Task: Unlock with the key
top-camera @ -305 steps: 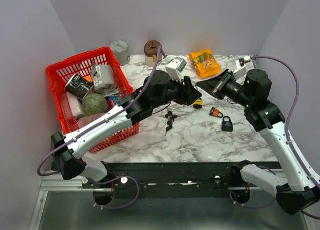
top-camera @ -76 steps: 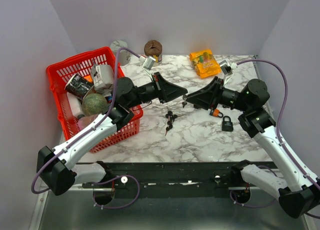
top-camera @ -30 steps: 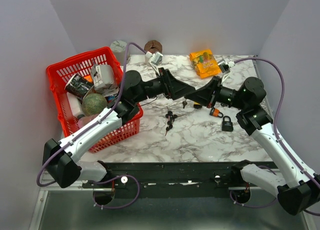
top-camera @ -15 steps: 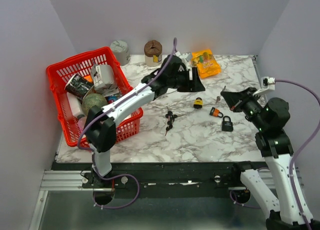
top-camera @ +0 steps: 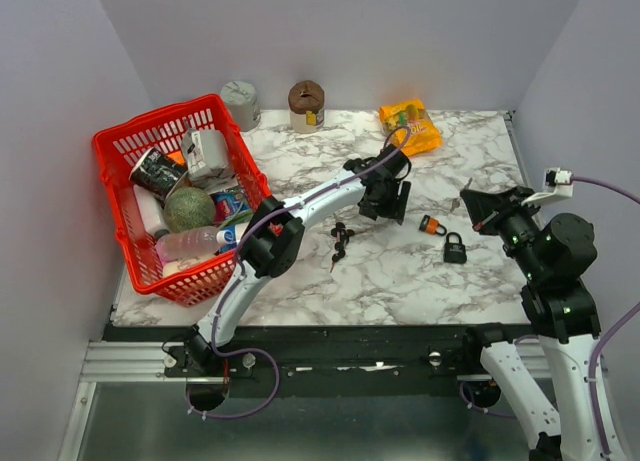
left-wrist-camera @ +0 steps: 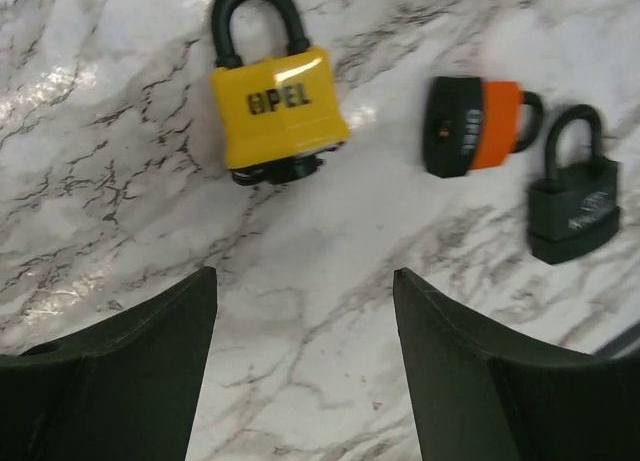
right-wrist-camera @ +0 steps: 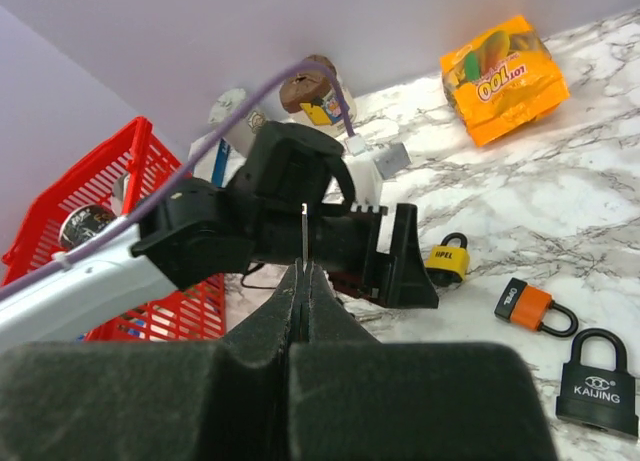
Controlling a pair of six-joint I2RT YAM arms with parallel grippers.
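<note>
Left claw hangs over the worktop, jaws spread wide and holding nothing. The yellow padlock lies flat just beyond its fingertips, nearer the left finger, with the shackle pointing away and the dark keyway end toward the claw. The orange padlock and black padlock lie to the right, apart from the yellow one and from each other. Right claw is raised well off to the side, clenched on the key, whose thin blade stands out past the fingertips. A loose key bunch lies on the worktop, untouched. Judgement: the step in hand is for the left claw to secure the yellow padlock so the key can be offered to it. I cannot tell which lock this key fits. To do it well, centre the claw on the body first, since the padlock sits off-centre toward the left finger. Then descend and close across the two narrow sides of the body, not on the shackle, which would let the body swing. Leave the keyway end uncovered and turn it toward the right arm. Grip firmly enough to resist the turning torque. The risk is nudging the flat, smooth body across the marble before the fingers close.
</note>
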